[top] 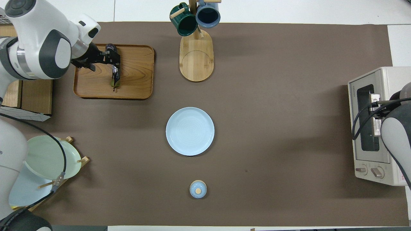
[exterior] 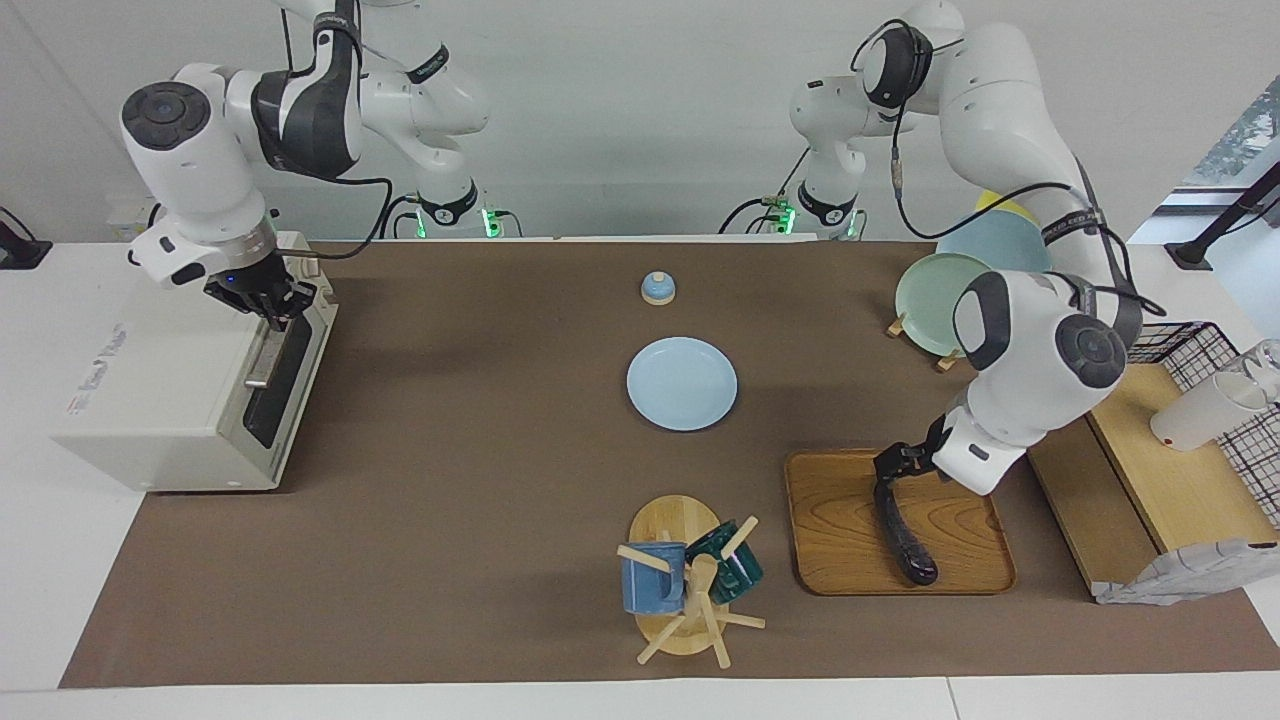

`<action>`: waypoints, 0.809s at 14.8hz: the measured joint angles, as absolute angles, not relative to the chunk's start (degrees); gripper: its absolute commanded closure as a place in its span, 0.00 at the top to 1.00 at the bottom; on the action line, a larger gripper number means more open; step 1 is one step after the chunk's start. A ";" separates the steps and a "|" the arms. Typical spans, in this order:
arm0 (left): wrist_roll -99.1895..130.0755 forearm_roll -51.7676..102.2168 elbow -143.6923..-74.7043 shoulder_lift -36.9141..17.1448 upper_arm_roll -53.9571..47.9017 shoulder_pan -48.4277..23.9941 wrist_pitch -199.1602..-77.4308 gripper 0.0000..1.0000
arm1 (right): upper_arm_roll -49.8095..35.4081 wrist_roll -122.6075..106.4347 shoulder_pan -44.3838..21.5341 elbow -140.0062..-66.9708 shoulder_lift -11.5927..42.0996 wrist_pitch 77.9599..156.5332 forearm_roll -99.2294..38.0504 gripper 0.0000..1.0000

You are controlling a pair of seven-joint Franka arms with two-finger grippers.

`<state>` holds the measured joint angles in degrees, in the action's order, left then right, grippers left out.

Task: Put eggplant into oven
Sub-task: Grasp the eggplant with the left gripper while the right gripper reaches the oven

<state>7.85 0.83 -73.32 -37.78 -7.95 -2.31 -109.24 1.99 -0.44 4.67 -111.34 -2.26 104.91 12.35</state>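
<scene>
the eggplant [exterior: 905, 535] lay on the wooden tray [exterior: 830, 520] toward the left arm's end of the table — dark, glossy and long. the left gripper [exterior: 885, 470] was down at its stem end, fingers open. the right gripper [exterior: 275, 310] sat at the oven [exterior: 150, 400] door's metal bar handle [exterior: 262, 362] (whether it was clamped on the bar could not be told). a blue plate [exterior: 682, 384] rested mid-table — between tray and oven.

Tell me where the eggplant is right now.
The eggplant lies on the wooden tray toward the left arm's end of the table, with the left gripper at its stem end.
</scene>
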 measured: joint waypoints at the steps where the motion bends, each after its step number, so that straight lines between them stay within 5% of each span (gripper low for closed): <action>1: 7.85 -0.46 -73.03 -39.03 -7.95 -2.53 -110.97 1.00 | 1.98 -0.60 5.12 -111.45 -1.86 105.84 12.51 0.00; 12: 7.05 -5.17 -81.92 -38.14 -7.99 -4.48 -120.81 1.00 | 1.94 -3.40 7.75 -114.07 -1.41 111.04 12.49 0.00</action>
<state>7.05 -5.17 -81.92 -38.14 -7.99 -4.48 -120.81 1.94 -3.40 7.75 -114.07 -1.41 111.04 12.49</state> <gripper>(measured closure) 0.000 0.991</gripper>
